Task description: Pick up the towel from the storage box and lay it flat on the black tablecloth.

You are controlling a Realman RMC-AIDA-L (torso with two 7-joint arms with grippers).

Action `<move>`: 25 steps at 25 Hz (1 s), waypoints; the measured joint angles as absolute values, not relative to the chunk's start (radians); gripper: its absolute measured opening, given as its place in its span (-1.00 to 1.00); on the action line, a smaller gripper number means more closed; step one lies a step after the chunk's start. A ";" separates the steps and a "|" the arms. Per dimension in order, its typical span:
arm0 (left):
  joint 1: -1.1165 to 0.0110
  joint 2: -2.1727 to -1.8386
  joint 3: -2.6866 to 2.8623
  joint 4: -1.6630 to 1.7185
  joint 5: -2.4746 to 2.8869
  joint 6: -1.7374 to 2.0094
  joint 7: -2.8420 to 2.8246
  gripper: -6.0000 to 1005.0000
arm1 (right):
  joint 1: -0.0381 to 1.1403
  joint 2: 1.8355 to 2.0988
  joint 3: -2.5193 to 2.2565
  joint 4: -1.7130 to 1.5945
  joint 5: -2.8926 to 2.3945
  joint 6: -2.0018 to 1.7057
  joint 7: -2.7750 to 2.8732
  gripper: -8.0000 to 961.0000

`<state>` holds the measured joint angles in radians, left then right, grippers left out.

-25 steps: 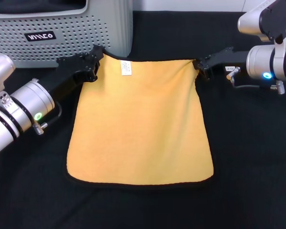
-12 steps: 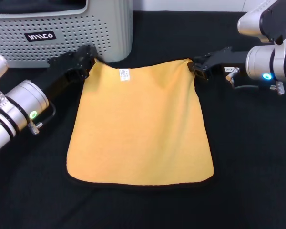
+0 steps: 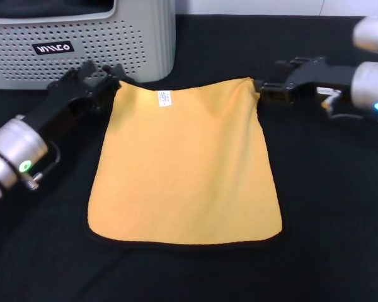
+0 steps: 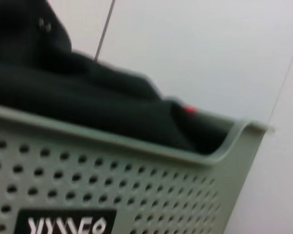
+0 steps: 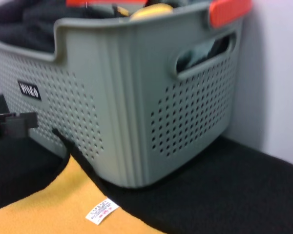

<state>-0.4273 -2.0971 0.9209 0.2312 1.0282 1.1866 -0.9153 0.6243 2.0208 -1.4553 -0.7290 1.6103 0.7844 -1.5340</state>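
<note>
The towel (image 3: 186, 167) lies flat, yellow side up, on the black tablecloth (image 3: 327, 207), its white tag (image 3: 164, 98) near the far edge. My left gripper (image 3: 101, 78) stands open just left of the towel's far left corner, apart from it and close to the storage box (image 3: 82, 38). At the far right corner my right gripper (image 3: 269, 88) is open, its fingertips right beside the black trim. The right wrist view shows the box (image 5: 136, 97), the towel's far edge (image 5: 53, 209) and its tag (image 5: 101, 211).
The storage box (image 4: 136, 190) holds dark cloth (image 4: 88, 107) and has an orange-red piece (image 5: 229, 10) on its rim. It stands at the back left, its front wall near the towel's far left corner. A pale wall lies behind it.
Both grippers have let go of the towel's far corners. The left one drew back to the left, the right one moved right. The far edge has settled onto the cloth.
</note>
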 joint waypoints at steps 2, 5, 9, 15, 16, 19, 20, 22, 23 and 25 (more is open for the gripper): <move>-0.395 -2.095 0.921 0.244 1.015 1.252 -0.916 0.14 | 0.562 2.021 -1.445 -0.802 1.611 0.814 -1.544 0.06; -0.332 -2.094 0.922 0.280 0.999 1.399 -0.914 0.28 | 0.478 2.022 -1.432 -0.906 1.613 0.871 -1.575 0.18; -0.265 -2.094 0.927 0.322 1.014 1.586 -0.903 0.47 | 0.383 2.023 -1.430 -1.018 1.658 1.024 -1.690 0.74; -0.186 -2.084 0.931 0.439 1.118 1.773 -1.043 0.46 | 0.295 2.016 -1.329 -1.119 1.749 1.431 -1.722 0.82; -0.183 -2.082 0.931 0.464 1.153 1.790 -1.093 0.46 | 0.298 2.015 -1.305 -1.121 1.748 1.481 -1.696 0.82; -0.184 -2.075 0.931 0.541 1.269 1.841 -1.255 0.45 | 0.322 1.998 -1.211 -1.120 1.740 1.706 -1.557 0.82; -0.186 -2.077 0.931 0.569 1.304 1.848 -1.300 0.45 | 0.326 1.988 -1.202 -1.131 1.739 1.748 -1.515 0.82; -0.189 -2.086 0.933 0.631 1.374 1.848 -1.385 0.45 | 0.325 1.965 -1.215 -1.176 1.731 1.792 -1.424 0.82; -0.195 -2.091 0.938 0.663 1.411 1.847 -1.436 0.45 | 0.322 1.953 -1.232 -1.202 1.728 1.795 -1.389 0.82; -0.213 -2.090 0.955 0.686 1.445 1.849 -1.500 0.45 | 0.319 1.936 -1.264 -1.245 1.728 1.795 -1.338 0.82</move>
